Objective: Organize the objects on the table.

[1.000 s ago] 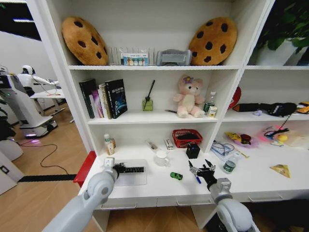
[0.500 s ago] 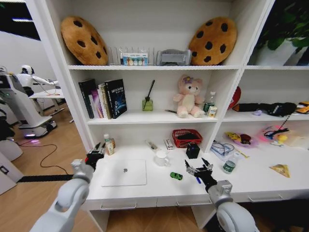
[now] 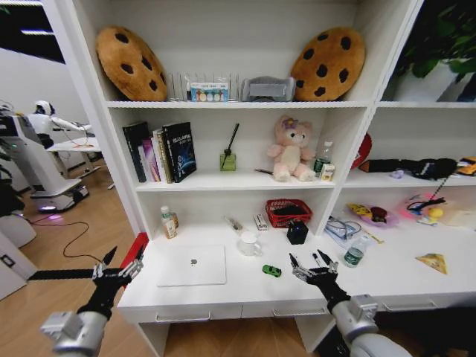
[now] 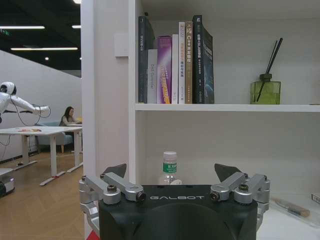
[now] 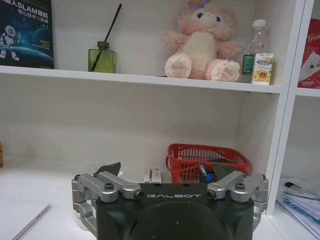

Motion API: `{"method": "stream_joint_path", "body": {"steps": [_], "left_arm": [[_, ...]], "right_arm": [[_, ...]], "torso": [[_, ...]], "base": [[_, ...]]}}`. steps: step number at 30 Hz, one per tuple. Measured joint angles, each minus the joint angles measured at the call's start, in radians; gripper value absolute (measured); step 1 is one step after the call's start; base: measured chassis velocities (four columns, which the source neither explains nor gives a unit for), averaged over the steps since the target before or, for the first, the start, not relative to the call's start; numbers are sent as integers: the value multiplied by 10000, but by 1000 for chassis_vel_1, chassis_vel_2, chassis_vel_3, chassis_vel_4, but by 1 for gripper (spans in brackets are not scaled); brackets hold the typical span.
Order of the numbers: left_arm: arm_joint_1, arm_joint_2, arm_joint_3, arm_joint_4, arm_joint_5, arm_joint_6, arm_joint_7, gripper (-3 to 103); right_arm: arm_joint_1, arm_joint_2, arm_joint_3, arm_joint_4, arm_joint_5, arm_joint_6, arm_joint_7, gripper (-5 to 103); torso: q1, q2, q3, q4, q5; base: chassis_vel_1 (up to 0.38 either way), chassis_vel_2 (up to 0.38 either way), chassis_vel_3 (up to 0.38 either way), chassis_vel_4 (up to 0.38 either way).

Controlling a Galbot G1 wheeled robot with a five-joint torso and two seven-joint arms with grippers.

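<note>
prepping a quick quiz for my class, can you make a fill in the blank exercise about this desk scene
1. The laptop lies on the table with its lid ____.
2. The toy car on the desk is coloured ____.
3. The white mug stands between the laptop and the ____ cube pen holder.
4. The left gripper and the right gripper both have their fingers ____.

Missing words: closed; green; black; open

Pen on table (image 3: 387, 279) right of toy car (image 3: 271, 271)

Table (image 3: 245, 286) smooth matt white; laptop (image 3: 192, 265) brushed silver metal; mug (image 3: 248, 243) glossy; basket (image 3: 287, 212) red plastic mesh.
</note>
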State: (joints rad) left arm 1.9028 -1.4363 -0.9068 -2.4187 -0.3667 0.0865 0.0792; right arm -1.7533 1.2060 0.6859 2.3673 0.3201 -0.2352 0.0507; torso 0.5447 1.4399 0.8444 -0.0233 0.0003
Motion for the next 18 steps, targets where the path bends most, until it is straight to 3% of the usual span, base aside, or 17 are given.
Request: {"method": "stream_joint_path", "body": {"steps": [10, 14, 18], "left_arm": [[-196, -124, 332, 214, -76, -57, -47, 100], [-757, 160, 341, 247, -245, 462, -301, 100], [-827, 199, 353, 274, -255, 579, -352, 100]], "right_arm": [[220, -103, -124, 370, 185, -194, 194, 100], [352, -133, -167, 235, 76, -228, 211, 100], [361, -90, -166, 141, 10, -180, 209, 100]], "torso": [[1, 0, 0, -1, -4], [3, -1, 2, -3, -3], [3, -2, 2, -3, -3]], "base": [[0, 0, 0, 0], [0, 0, 0, 0], [0, 0, 0, 0]]}}
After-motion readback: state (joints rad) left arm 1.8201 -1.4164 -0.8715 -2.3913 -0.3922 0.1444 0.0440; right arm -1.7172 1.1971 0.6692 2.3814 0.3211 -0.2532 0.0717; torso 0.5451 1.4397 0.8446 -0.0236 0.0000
